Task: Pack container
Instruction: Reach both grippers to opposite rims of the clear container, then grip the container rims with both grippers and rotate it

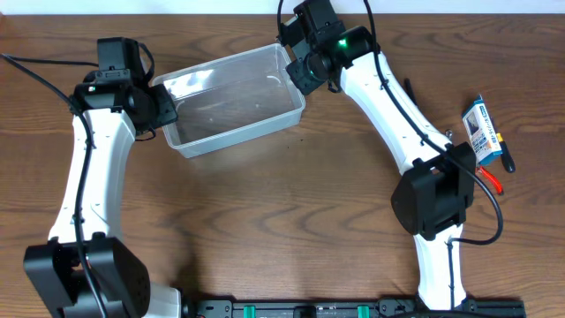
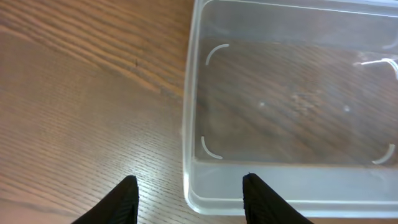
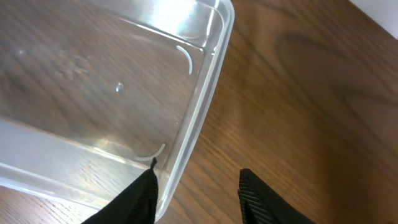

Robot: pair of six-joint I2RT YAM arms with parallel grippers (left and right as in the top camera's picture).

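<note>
Left gripper: jaws are held apart, above the left end wall of the container, not yet down around it; no clamp is seen. The clear container is set on the bench, upper middle, and is empty. Right gripper: jaws apart, above the right end wall. A blue packet and a red-handled tool lie far right, unpacked. Packing is judged not begun.
</note>
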